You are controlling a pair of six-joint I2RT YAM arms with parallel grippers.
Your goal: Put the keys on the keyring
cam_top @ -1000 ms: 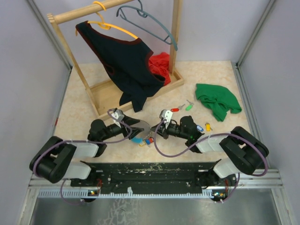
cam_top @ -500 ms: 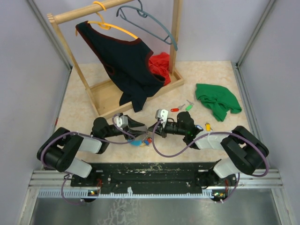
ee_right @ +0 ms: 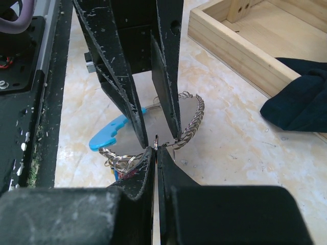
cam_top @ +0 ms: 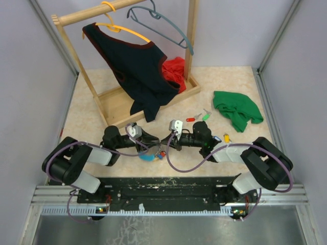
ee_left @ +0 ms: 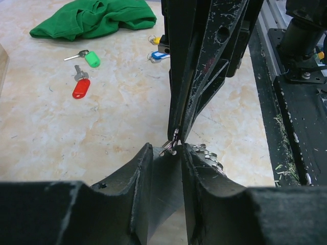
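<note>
The keyring lies just in front of both arms: a light-blue band [cam_top: 148,156] [ee_right: 107,135] joined to a silver chain loop [ee_right: 191,125] with small split rings [ee_right: 120,161]. My right gripper [cam_top: 164,144] [ee_right: 157,148] is shut on one thin silver ring [ee_left: 174,143] of it, held on edge. My left gripper [cam_top: 152,142] [ee_left: 167,149] faces it tip to tip, its jaws apart on either side of that ring with a gap showing. Loose keys lie to the right: red [cam_top: 190,119] [ee_left: 80,88], green [cam_top: 206,116] [ee_left: 92,59], blue [cam_top: 218,139] [ee_left: 159,55], yellow [cam_top: 227,137].
A green cloth [cam_top: 236,108] lies at the right. A wooden clothes rack [cam_top: 110,104] stands at the back left with a dark garment [cam_top: 138,66], hangers and a red cloth [cam_top: 174,71]. Its base frame [ee_right: 240,46] is close behind the grippers.
My left gripper has moved right, up to the right gripper's tips, and its jaws have narrowed. The right gripper has stayed shut and shifted slightly left.
</note>
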